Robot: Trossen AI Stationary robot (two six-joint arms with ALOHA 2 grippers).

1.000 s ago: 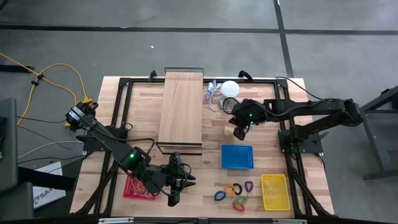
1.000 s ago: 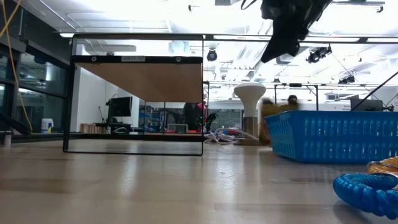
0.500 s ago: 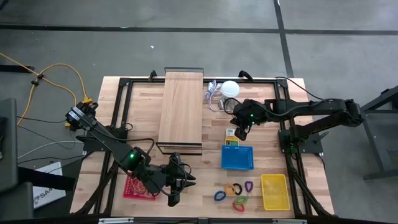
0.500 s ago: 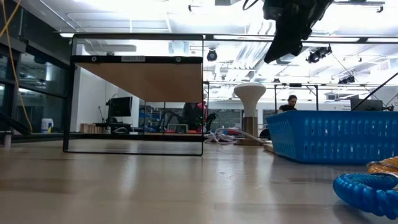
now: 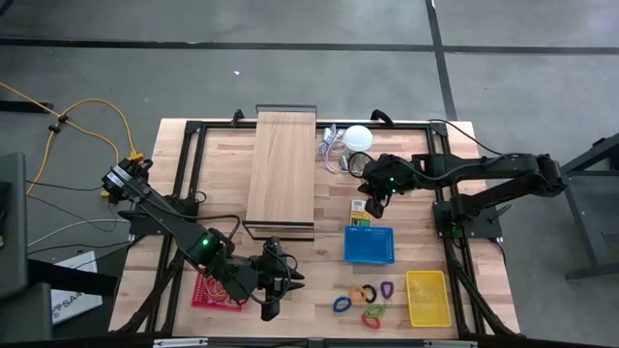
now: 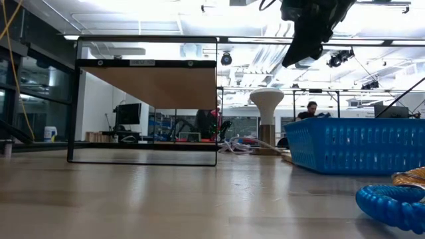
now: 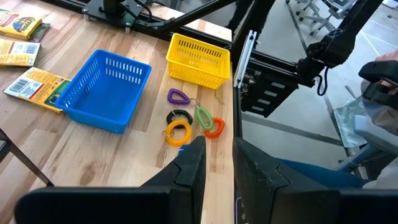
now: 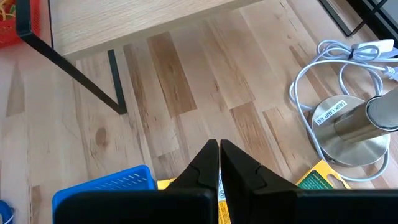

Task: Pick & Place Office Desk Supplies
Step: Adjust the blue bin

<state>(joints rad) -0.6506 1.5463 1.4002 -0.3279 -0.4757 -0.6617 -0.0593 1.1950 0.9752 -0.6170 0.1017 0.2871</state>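
1. Right pincer point(image 5: 372, 205) hangs over the middle of the pale wooden bench point(image 5: 416, 155), just off the far edge of the blue plastic mesh basket point(image 5: 369, 244). Fingers pressed together, nothing between them.
2. Small yellow-orange printed packs point(image 5: 360, 207) lie on the bench right by that pincer; one with a green end rests against the basket's far-left corner.
3. Left pincer point(image 5: 272, 295) hangs high near the bench's near edge, beside the red mesh tray point(image 5: 205, 293) at the near-left corner. Its fingers point(image 7: 193, 165) stand narrowly apart; nothing seen held.
4. Coloured plastic loop clips point(image 5: 365, 298) lie clustered by the near edge, between the left pincer and the yellow plastic mesh basket point(image 5: 427, 298): blue, orange, purple, red and green among them.
5. Yellow basket sits toward the near-right corner, just right of the clips.
6. Long pale wooden board on a black wire frame point(image 5: 282, 166) runs from the far edge toward the centre.
7. White round lamp with grey cable point(image 5: 358, 136) stands near the far edge, beside the board.
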